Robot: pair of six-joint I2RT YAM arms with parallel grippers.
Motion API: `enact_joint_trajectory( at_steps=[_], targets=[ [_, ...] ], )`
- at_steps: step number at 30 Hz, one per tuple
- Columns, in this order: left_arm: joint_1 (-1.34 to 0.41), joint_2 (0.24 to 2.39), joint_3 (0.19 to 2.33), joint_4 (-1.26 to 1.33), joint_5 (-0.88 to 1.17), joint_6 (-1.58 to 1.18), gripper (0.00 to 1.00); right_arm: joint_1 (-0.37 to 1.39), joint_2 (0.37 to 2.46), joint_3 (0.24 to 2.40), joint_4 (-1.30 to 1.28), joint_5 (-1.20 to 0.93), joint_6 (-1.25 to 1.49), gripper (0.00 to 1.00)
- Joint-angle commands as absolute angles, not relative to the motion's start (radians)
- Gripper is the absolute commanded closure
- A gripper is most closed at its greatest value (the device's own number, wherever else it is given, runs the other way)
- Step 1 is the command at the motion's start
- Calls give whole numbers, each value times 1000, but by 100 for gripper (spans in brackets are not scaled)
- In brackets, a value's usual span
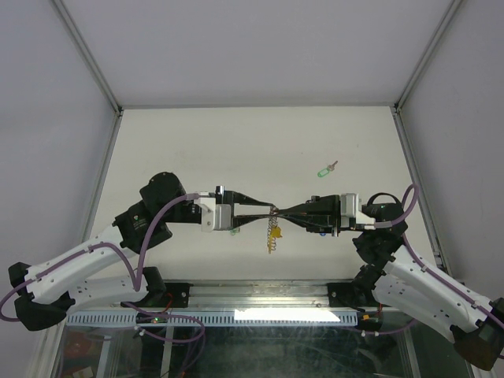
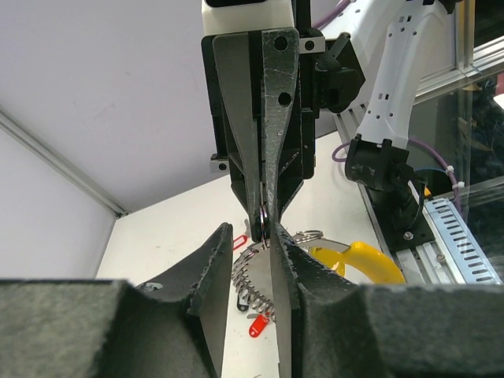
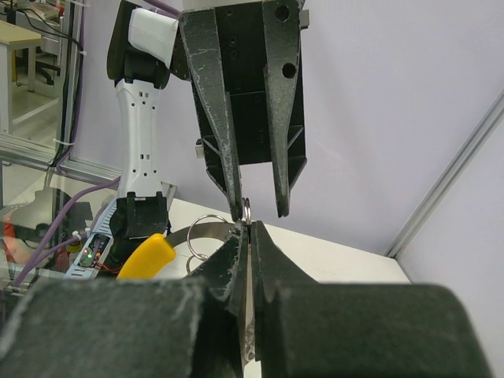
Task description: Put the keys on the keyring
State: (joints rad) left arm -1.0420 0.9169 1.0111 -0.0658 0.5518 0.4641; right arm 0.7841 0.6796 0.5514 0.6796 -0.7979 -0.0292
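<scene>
The keyring (image 1: 272,231), a silvery coil with a yellow segment (image 2: 370,264), hangs above the table between both grippers. My right gripper (image 1: 280,213) is shut on its small top ring (image 3: 247,208). My left gripper (image 1: 266,211) faces it tip to tip and stands slightly open, closing. One of its fingers (image 3: 235,201) is beside the ring and the other stands clear. In the left wrist view the coil (image 2: 250,279) dangles between my left fingers (image 2: 209,260). Two red-tagged keys (image 2: 257,326) and a black tag (image 2: 242,302) show beside it. A green-tagged key (image 1: 325,170) lies on the table, far right.
White walls with aluminium posts (image 1: 88,55) enclose the white table (image 1: 197,150) on three sides. A metal rail (image 1: 260,293) runs along the near edge between the arm bases. The green key lies apart, beyond the right gripper.
</scene>
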Motion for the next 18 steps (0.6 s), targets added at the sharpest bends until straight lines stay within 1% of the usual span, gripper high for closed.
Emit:
enact_joint_trajectory(
  at_steps=[1,6,8,13,18],
  targets=[
    [-1051,917,1023,-18,569,465,80,790,667,591,718,-782,-37,100],
    [-1051,924,1022,-17,559,466,88,789,669,593,719,-785,-35,100],
    [-1051,926,1019,-18,553,466,89,790,667,594,719,-785,-35,100],
    [-1051,928,1014,-18,547,465,84,789,664,597,719,-784,-34,100],
    [-1051,933,1015,-24,546,466,88,790,665,602,720,-786,-32,100]
  ],
)
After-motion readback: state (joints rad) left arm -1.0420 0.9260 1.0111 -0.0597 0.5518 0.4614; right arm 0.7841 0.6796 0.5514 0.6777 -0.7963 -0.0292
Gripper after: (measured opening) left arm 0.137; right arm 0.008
